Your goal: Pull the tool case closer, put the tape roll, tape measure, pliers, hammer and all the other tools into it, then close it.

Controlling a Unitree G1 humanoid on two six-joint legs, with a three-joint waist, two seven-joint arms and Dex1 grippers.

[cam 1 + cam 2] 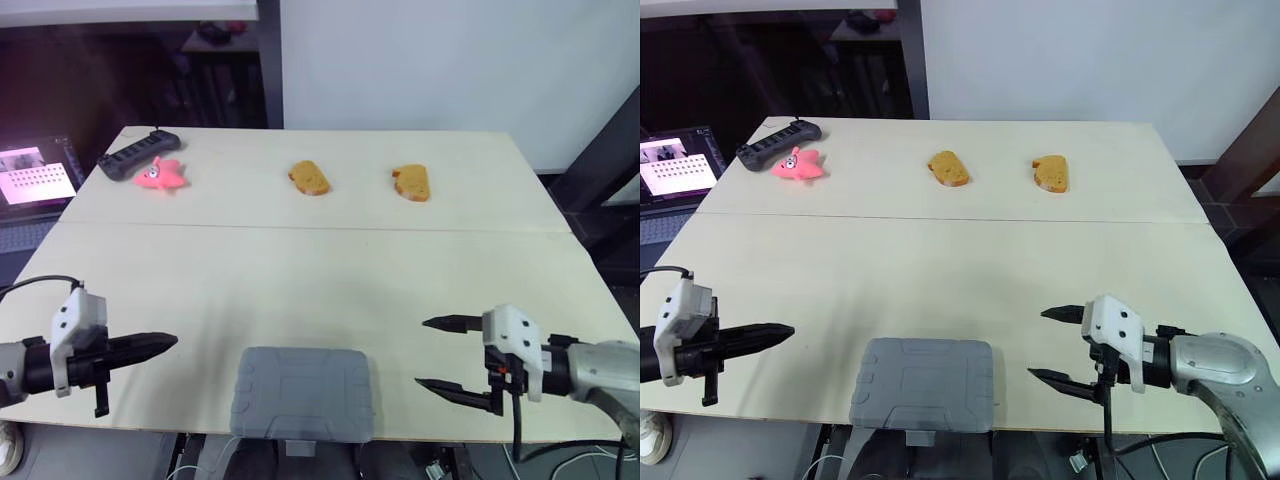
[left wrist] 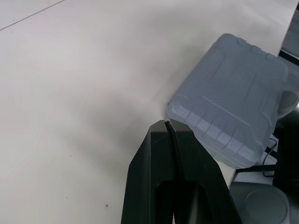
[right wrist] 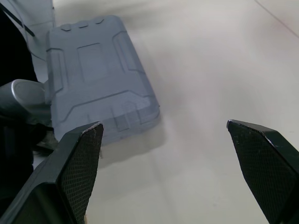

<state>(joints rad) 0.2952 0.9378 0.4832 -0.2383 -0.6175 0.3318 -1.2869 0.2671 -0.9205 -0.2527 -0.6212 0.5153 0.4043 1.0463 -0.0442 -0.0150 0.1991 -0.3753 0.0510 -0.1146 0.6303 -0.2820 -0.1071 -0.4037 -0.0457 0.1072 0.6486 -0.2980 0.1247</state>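
Tool case (image 1: 303, 392), grey and shut, lies flat at the near edge of the pale surface (image 1: 300, 280) in the head view, its handle side reaching just past that edge. It sits between the two arms and touches neither. The left gripper (image 1: 172, 342) hangs well above the surface to the left of the case, near it, its two black fingers pressed together into one point aimed toward the case. The right gripper (image 1: 422, 352) is on the other side of the case, near it, with its fingers spread wide and nothing between them. Well apart from the case, along the far side of the surface, lie a black controller (image 1: 138, 153) with a pink starfish toy (image 1: 161, 174) just beside it, and two pieces of toast (image 1: 309, 178) (image 1: 411, 183) set apart from each other. A lit screen (image 1: 35, 172) stands off the surface at the far left.

In the left wrist view, the closed fingers (image 2: 187, 186) meet in a thin seam, and a corner of the case lies just beyond their tip, with bare surface beside it.

In the right wrist view, the two textured fingers (image 3: 81, 158) stand far apart over bare surface. The ribbed lid of the case lies flat ahead of one of them, at the edge of the surface.
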